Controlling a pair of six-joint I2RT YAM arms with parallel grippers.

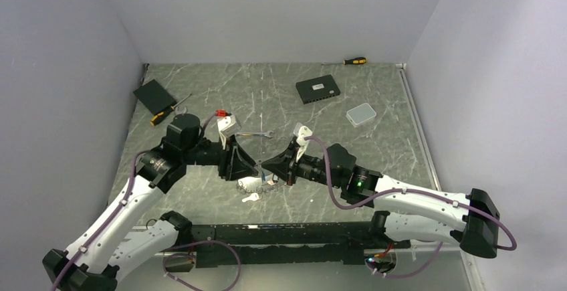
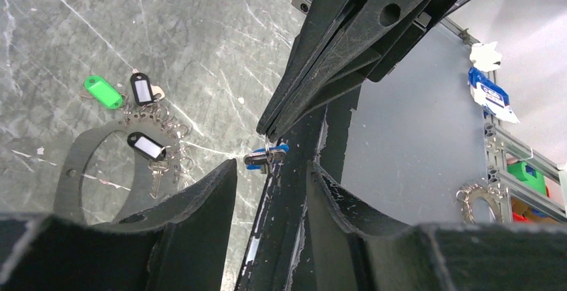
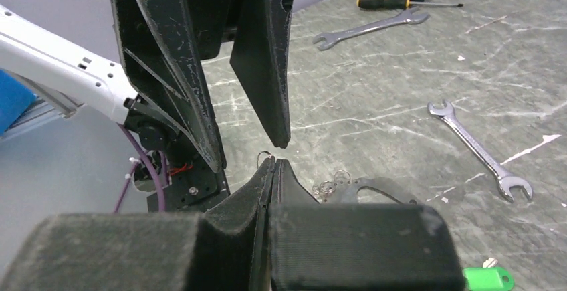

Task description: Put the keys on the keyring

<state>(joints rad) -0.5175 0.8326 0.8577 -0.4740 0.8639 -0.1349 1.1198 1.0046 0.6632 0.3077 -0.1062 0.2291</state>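
Note:
My right gripper point(image 3: 273, 160) is shut on a small wire ring, from which a blue-tagged key point(image 2: 267, 156) hangs above the table. My left gripper point(image 2: 271, 167) stands open, its fingers point(image 2: 214, 197) on either side of that key and apart from it. In the top view both grippers meet mid-table, left point(image 1: 251, 167) and right point(image 1: 269, 165). On the table lies the keyring point(image 2: 70, 170), a flat grey hoop with small rings along its rim. Keys with a green tag point(image 2: 103, 92) and black-framed tags point(image 2: 147, 146) lie at it.
Two spanners point(image 3: 478, 147) point(image 3: 364, 30) and a screwdriver point(image 3: 394, 1) lie beyond the grippers. Farther back are a black box point(image 1: 317, 89), a white box point(image 1: 361, 114), a black pad point(image 1: 154, 95) and another screwdriver point(image 1: 353, 61).

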